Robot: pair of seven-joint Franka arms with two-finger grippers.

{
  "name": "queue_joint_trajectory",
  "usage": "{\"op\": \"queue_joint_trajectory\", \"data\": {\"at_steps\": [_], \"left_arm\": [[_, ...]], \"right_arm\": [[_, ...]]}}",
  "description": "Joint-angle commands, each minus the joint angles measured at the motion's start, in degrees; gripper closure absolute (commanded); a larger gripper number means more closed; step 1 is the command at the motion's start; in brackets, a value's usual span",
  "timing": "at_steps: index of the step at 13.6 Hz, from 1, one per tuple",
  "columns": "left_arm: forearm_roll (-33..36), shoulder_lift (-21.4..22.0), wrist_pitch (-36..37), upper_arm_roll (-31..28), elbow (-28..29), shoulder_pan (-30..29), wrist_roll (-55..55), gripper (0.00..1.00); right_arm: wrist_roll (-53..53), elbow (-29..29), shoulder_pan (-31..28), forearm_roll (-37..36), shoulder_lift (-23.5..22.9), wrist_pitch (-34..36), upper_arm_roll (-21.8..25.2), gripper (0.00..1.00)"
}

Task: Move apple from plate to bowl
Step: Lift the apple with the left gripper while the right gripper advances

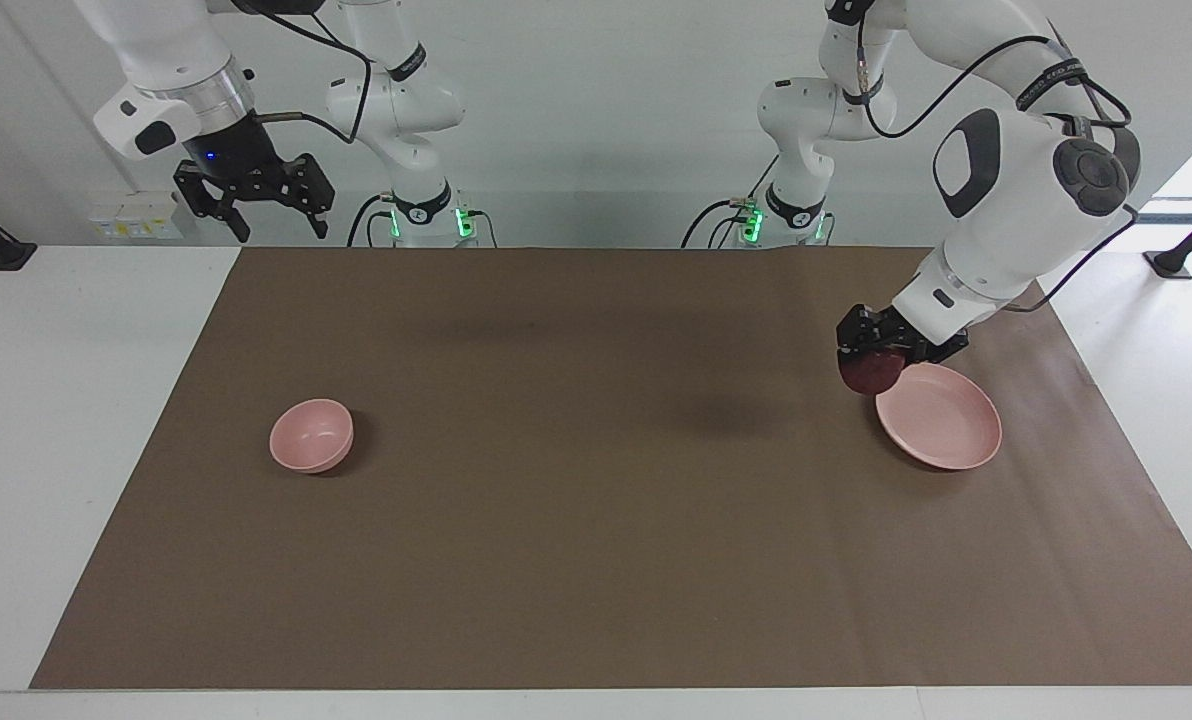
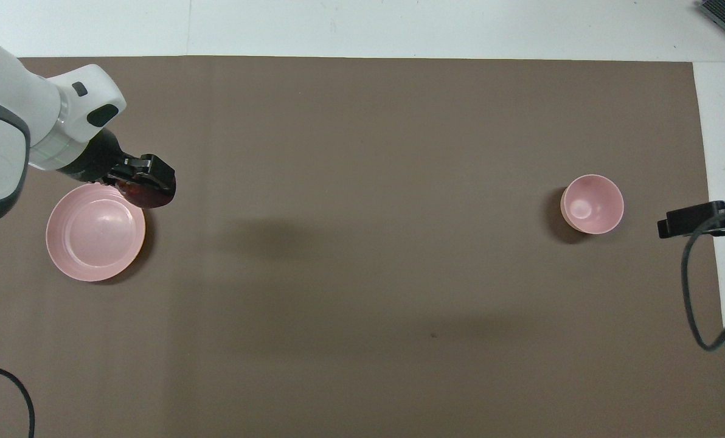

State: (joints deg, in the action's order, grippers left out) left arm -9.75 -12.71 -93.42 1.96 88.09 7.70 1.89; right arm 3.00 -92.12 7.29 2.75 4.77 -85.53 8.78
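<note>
1. Dark red and round, the apple (image 1: 868, 372) is clamped in the left gripper (image 1: 871, 368) and hangs in the air over the edge of the plate (image 1: 946, 435), on the side toward the middle of the table.
2. The pale pink plate is bare and sits on brown paper (image 1: 596, 560) at the left arm's end of the table.
3. The small pink bowl (image 1: 311, 435) sits well apart from the plate, toward the right arm's end of the table, and holds nothing.
4. The right gripper (image 1: 261, 205) waits up in the air near its own base, over the table's edge, with its fingers spread wide and holding nothing.
5. The step in hand looks like the carry: the apple is off the plate and not yet at the bowl.
6. The next move likely calls for a long sweep across the table, keeping the grip firm, then a stop directly over the bowl, which is only just wider than the apple, so aim matters before letting go.
7. No brand, label or readable writing is visible.
</note>
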Motion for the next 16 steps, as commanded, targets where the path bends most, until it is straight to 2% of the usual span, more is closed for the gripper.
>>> {"op": "queue_joint_trajectory", "data": {"at_steps": [1, 3, 5, 7, 8, 10, 14, 16], "left_arm": [[-1.2, 0.1, 4.0, 1.9, -1.3, 1.5, -6.5, 1.00], [-4.4, 0.3, 7.2, 3.0, -1.3, 2.2, -10.9, 1.00], [-13.7, 0.4, 14.6, 2.7, -1.4, 1.9, -13.2, 1.00], [-17.8, 0.4, 16.3, 3.1, -1.3, 2.1, -17.9, 1.00], [-20.7, 0.8, 17.0, 3.1, -0.9, 2.2, -20.5, 1.00], [-25.6, 0.9, 17.4, 4.1, -0.7, 2.2, -26.7, 1.00], [-36.5, 1.4, 16.3, 6.9, 0.2, 2.3, -42.7, 1.00], [-40.0, 1.5, 13.6, 8.9, 0.8, 2.3, -48.5, 1.00]], "right_arm": [[1.8, -2.6, -0.3, 3.9, 0.7, -2.9, -0.1, 0.00], [3.2, -3.5, -0.4, 7.0, 0.4, -3.9, -0.1, 0.00], [6.5, -5.6, -1.1, 11.7, 0.0, -6.5, -0.1, 0.00], [8.7, -6.2, -1.7, 16.5, -1.3, -7.5, 0.0, 0.00], [10.6, -6.2, -3.2, 21.4, -2.7, -7.5, 0.1, 0.00], [16.5, -6.2, -4.7, 25.6, -5.2, -7.7, 0.1, 0.00], [17.3, -6.5, -5.5, 38.3, -8.3, -8.5, 0.1, 0.00], [18.2, -9.3, -5.7, 46.9, -8.5, -8.4, 0.1, 0.00]]}}
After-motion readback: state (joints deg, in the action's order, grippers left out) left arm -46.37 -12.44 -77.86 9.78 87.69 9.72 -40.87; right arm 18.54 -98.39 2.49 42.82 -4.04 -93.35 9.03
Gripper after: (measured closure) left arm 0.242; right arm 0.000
